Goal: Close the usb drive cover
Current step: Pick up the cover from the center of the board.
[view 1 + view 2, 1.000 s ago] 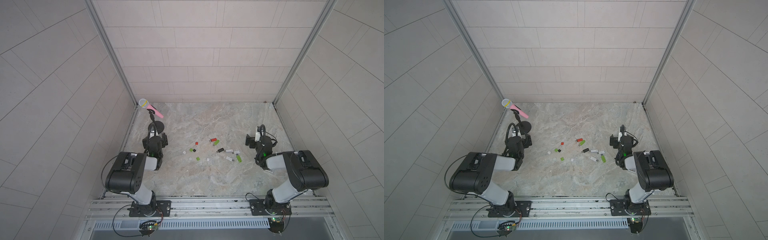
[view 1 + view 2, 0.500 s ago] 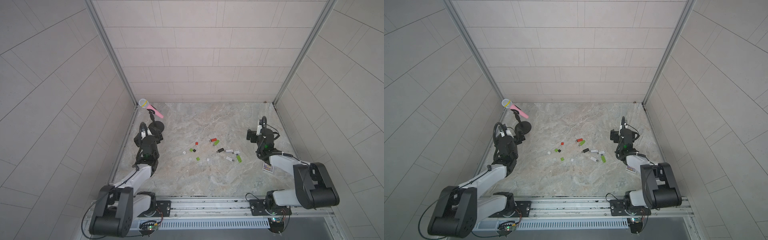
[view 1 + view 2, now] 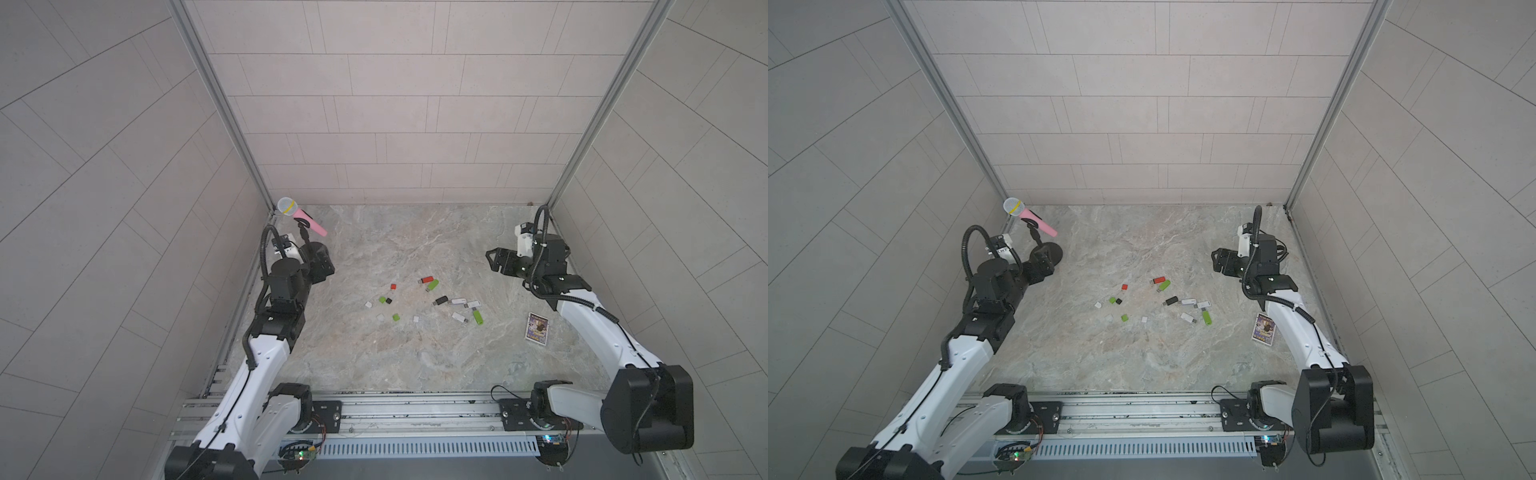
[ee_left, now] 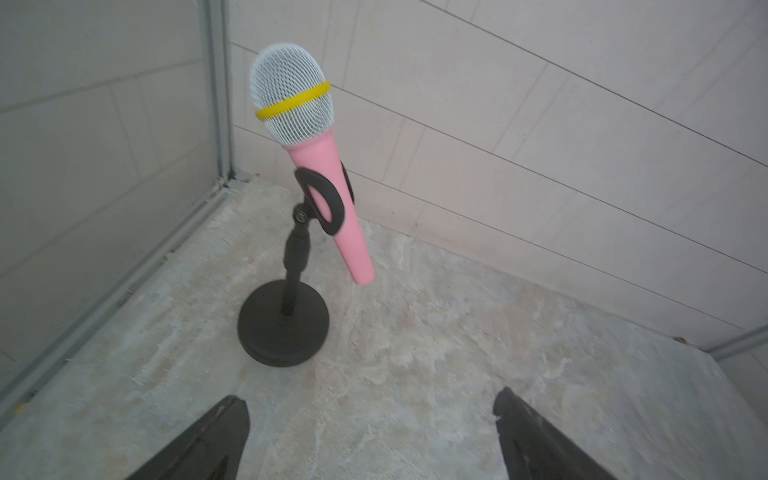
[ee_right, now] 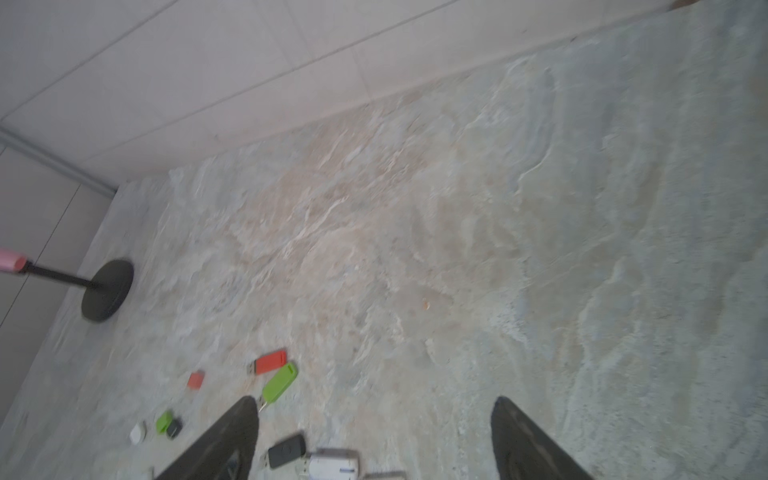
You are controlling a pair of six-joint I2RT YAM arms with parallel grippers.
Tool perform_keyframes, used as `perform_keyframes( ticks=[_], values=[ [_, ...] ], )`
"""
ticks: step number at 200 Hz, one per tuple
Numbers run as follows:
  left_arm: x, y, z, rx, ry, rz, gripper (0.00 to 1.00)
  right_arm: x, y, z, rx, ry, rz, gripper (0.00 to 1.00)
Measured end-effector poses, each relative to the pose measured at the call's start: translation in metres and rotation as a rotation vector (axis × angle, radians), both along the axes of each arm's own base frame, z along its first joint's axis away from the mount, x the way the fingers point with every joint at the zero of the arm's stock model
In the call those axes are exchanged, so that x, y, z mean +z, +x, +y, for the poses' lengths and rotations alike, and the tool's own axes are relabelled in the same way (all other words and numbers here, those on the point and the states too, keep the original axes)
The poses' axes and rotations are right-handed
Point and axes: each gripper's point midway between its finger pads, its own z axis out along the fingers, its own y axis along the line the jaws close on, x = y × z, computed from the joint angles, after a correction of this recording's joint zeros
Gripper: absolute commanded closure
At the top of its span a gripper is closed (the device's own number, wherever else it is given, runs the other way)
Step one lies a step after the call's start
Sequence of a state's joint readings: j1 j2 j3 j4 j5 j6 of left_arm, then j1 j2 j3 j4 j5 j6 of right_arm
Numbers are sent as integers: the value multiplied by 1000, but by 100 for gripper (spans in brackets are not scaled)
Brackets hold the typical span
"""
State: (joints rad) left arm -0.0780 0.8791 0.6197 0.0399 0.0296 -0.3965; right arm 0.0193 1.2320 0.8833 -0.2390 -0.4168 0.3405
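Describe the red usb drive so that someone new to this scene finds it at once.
On the marble table, small drives and caps lie scattered near its middle. At the scatter's far edge, nearest the back wall, the red usb drive lies beside a green drive. It is the only long red piece, metal plug bare; the red cap is short and lies apart.

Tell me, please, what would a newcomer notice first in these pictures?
The pink microphone on its black stand, in the far corner on the left arm's side, catches the eye first. Next come the red, green, black and white USB drives and loose caps scattered in the middle of the table. The left gripper and right gripper are open, holding nothing.
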Motion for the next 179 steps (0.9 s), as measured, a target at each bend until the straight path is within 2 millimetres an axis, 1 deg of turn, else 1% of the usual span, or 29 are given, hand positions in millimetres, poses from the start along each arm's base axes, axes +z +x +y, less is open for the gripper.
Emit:
perform_keyframes(
  ticks=[22,40,53,67,88,111,125,154,160,179],
  values=[
    [-18,-4,-24,-115,-94,68,0,-8,-9,32,150,-35,108,31],
    [-39,-8,-42,-192,-154,153,1,-17,-20,60,275,-112,171,32],
    [-55,-12,-53,-234,-186,225,1,-26,-33,74,348,-169,215,33],
    [-68,-19,-65,-270,-202,285,2,-37,-48,87,420,-232,254,33],
    [-81,-29,-78,-310,-212,344,2,-47,-65,102,508,-310,277,34],
    [-86,-34,-84,-323,-213,372,2,-52,-78,117,597,-351,261,38],
    [-88,-36,-82,-315,-210,382,2,-58,-85,125,653,-380,243,41],
    [-92,-41,-79,-300,-206,397,1,-71,-107,141,803,-449,189,43],
    [-93,-41,-78,-295,-204,400,0,-73,-111,143,835,-461,174,44],
    [-97,-42,-74,-267,-203,416,0,-75,-119,148,918,-499,115,48]
  ],
)
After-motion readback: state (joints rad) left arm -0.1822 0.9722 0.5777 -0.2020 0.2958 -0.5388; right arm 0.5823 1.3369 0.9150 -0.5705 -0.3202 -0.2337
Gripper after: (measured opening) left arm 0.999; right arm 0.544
